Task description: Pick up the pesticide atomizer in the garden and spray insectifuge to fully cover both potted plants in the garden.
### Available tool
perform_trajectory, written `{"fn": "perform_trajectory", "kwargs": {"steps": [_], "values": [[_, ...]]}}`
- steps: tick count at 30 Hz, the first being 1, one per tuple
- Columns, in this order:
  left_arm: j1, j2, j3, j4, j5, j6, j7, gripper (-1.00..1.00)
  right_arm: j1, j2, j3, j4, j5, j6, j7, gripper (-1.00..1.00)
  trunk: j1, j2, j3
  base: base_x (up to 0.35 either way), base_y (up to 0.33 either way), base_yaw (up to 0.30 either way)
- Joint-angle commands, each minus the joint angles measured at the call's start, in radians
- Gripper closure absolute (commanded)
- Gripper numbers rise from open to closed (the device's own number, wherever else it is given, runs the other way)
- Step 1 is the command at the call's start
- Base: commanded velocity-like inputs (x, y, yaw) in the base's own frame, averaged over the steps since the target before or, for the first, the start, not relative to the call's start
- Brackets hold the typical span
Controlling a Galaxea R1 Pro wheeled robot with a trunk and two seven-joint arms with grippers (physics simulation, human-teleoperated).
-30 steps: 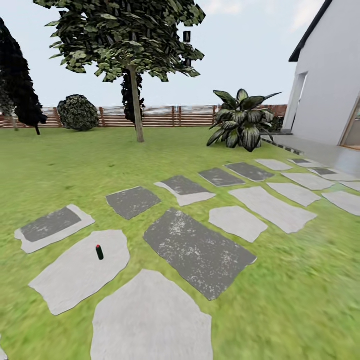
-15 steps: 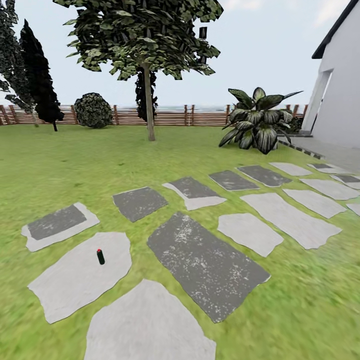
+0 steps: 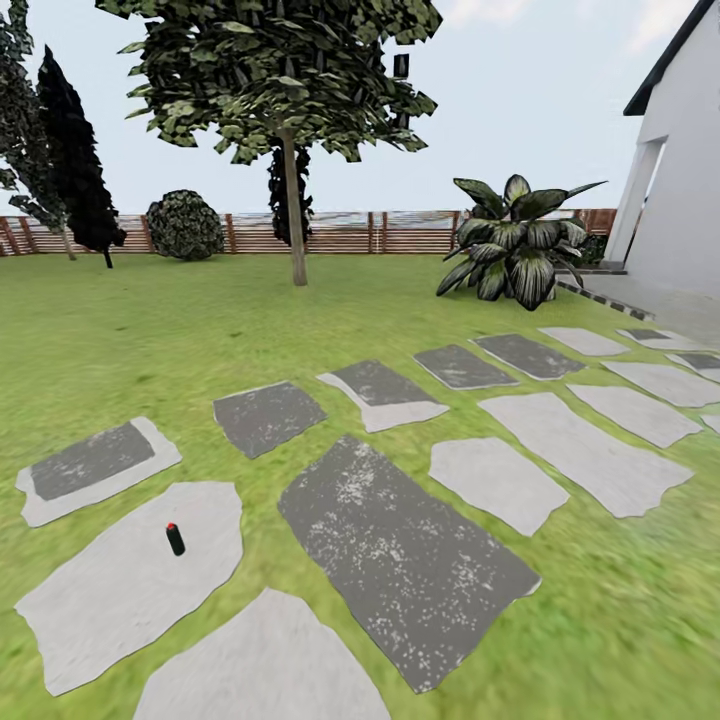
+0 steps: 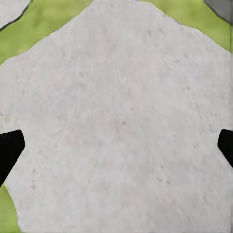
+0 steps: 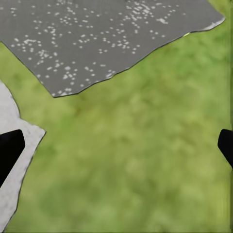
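The spray bottle (image 3: 175,539) stands upright (red cap on top) on a pale stepping stone (image 3: 120,590) in the lawn (image 3: 150,340). The left gripper (image 4: 116,145) hangs over pale stone, jaws spread wide and empty. The right gripper (image 5: 116,145), just as wide and empty, is over grass beside a dark slab (image 5: 97,34).

A pale stepping stone (image 4: 116,121) with an irregular edge spreads beneath the left gripper (image 4: 116,145); its two dark fingertips (image 4: 9,148) stand wide apart with nothing between them; green lawn (image 4: 53,24) borders the stone, and a darker stone's (image 4: 221,7) corner lies beyond
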Motion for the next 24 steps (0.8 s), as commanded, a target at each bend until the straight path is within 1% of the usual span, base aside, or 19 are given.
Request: {"fn": "perform_trajectory", "kwargs": {"steps": [1, 8, 12, 24], "values": [[-0.001, 0.000, 0.000, 0.001, -0.001, -0.003, -0.001, -1.00, -0.001, 0.000, 0.000, 0.001, 0.000, -0.003, 0.000, -1.00, 0.000, 0.000, -0.001, 0.283, -0.162, 0.000], [-0.001, 0.000, 0.000, 0.001, -0.001, -0.003, -0.001, -1.00, -0.001, 0.000, 0.000, 0.001, 0.000, -0.003, 0.000, -1.00, 0.000, 0.000, -0.001, 0.282, -0.164, 0.001], [-0.001, 0.000, 0.000, 0.001, -0.001, -0.004, -0.001, -1.00, -0.001, 0.000, 0.000, 0.001, 0.000, -0.003, 0.000, -1.00, 0.000, 0.000, -0.001, 0.280, -0.165, 0.069], [-0.001, 0.000, 0.000, 0.001, -0.001, -0.003, -0.001, -1.00, -0.001, 0.000, 0.000, 0.001, 0.000, -0.003, 0.000, -1.00, 0.000, 0.000, -0.001, 0.280, -0.166, 0.221]]}}
